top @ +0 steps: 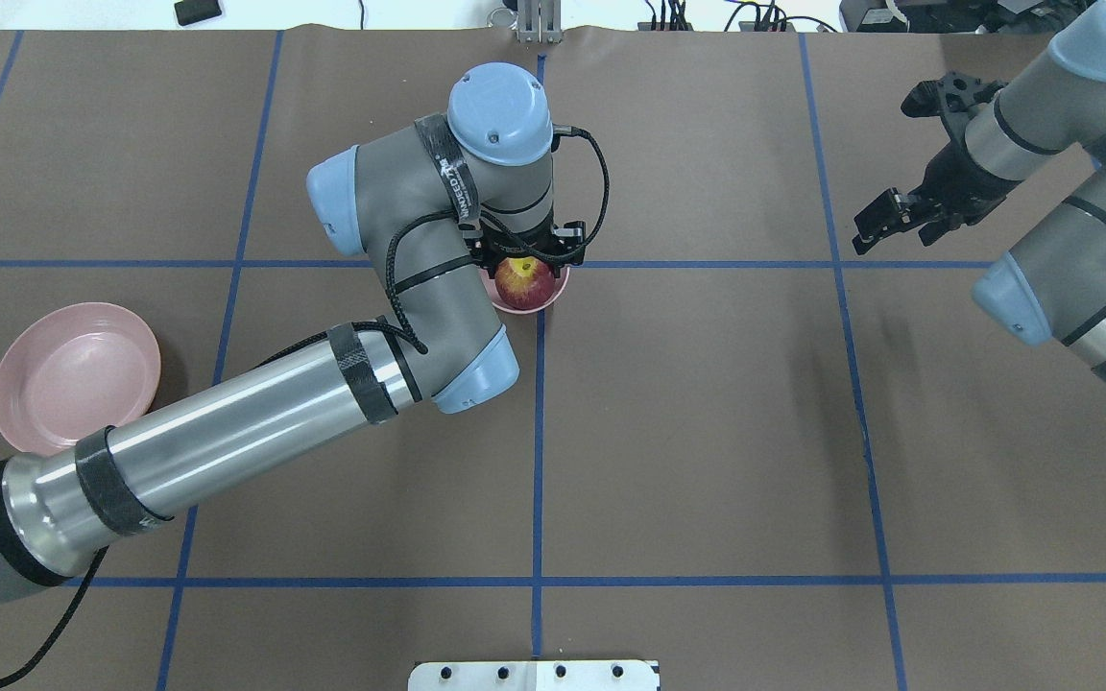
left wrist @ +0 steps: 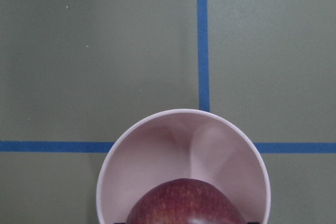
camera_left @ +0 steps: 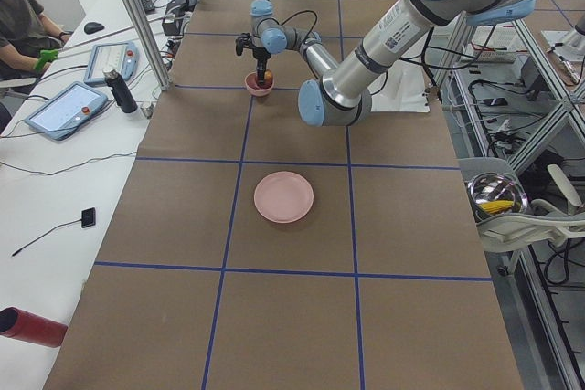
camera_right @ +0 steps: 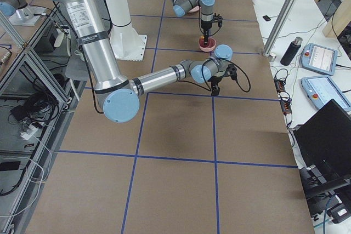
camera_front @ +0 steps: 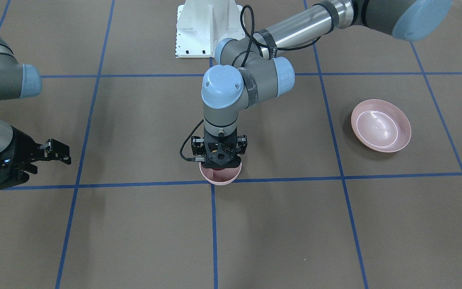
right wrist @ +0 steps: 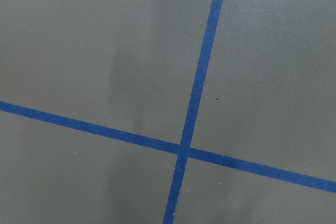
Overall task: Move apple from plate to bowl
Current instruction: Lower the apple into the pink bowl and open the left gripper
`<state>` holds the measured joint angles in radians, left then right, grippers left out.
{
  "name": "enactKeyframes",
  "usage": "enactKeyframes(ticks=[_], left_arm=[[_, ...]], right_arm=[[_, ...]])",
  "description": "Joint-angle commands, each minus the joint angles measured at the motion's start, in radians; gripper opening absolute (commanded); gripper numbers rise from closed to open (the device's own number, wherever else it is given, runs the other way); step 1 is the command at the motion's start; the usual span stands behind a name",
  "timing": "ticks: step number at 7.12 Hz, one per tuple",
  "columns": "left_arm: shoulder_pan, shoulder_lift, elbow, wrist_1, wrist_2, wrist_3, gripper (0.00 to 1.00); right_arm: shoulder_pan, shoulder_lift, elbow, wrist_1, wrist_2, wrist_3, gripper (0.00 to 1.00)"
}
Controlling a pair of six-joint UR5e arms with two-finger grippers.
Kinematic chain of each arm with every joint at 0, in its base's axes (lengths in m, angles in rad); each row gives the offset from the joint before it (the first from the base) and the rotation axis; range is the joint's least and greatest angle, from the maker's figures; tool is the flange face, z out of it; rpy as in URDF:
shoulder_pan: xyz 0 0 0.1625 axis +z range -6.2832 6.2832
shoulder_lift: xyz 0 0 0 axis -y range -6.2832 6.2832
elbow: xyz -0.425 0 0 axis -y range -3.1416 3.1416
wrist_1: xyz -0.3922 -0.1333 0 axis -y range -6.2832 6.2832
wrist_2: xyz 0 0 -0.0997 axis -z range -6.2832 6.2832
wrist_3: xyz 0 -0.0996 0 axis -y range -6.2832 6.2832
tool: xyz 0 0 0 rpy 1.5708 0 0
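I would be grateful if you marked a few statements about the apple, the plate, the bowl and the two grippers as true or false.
1. The plate is empty. True.
2. The apple lies on the plate. False: it is inside the bowl, beneath the left gripper.
3. The bowl stands at a crossing of blue tape lines. True.
4. The right gripper holds the apple. False: its jaws hold nothing, and it is well away from the bowl.
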<state>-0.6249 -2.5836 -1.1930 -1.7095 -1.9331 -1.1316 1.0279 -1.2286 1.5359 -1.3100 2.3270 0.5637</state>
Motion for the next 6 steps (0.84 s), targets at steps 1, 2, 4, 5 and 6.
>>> enactKeyframes(ticks=[1, 2, 4, 5, 6], left_arm=[[0.001, -0.001, 0.007, -0.024, 0.0, 0.0, 0.96], [0.001, 0.002, 0.01, -0.025, 0.012, -0.002, 0.97], [0.001, 0.002, 0.009, -0.025, 0.013, -0.002, 0.98], [-0.004, 0.002, -0.003, -0.022, 0.013, -0.002, 0.98], [-0.022, 0.047, -0.087, -0.009, 0.009, 0.003, 0.98]], right_arm=[[0.0, 0.0, 0.0, 0.0, 0.0, 0.004, 1.0], [0.0, 0.0, 0.0, 0.0, 0.0, 0.004, 1.0], [0.0, 0.0, 0.0, 0.0, 0.0, 0.005, 1.0], [0.0, 0.0, 0.0, 0.0, 0.0, 0.004, 1.0], [0.004, 0.0, 0.0, 0.0, -0.002, 0.004, 1.0]])
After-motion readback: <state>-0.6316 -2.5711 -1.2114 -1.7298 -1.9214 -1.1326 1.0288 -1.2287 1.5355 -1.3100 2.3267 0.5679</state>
